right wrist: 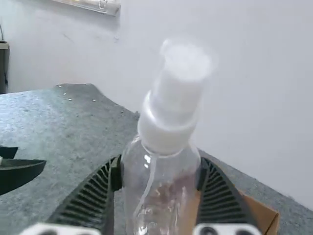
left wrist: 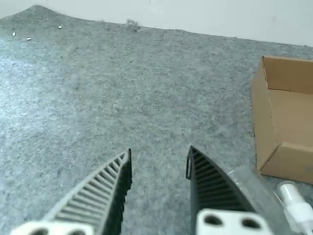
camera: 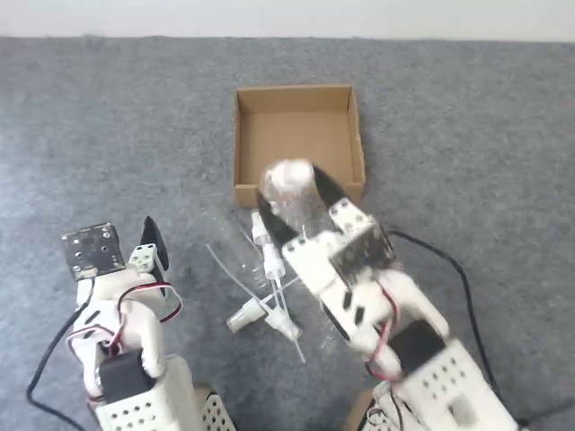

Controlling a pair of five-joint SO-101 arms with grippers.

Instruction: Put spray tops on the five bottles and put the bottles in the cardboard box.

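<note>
Clear plastic sits in the right end effector (right wrist: 159, 169): its two black ribbed fingers (right wrist: 93, 196) are clamped on the body of a bottle (right wrist: 161, 200). The bottle stands upright between them, with a white spray top (right wrist: 173, 93) seated on its neck. In the high view the held bottle hangs at the near wall of the cardboard box (camera: 292, 144), whose open floor lies at 12 o'clock from it. On the grey felt tabletop (camera: 467, 135), loose spray tops (camera: 267, 310) lie at 6 o'clock of the bottle. At 8 o'clock, the left end effector (left wrist: 159, 159) has its fingers apart, with nothing between them.
</note>
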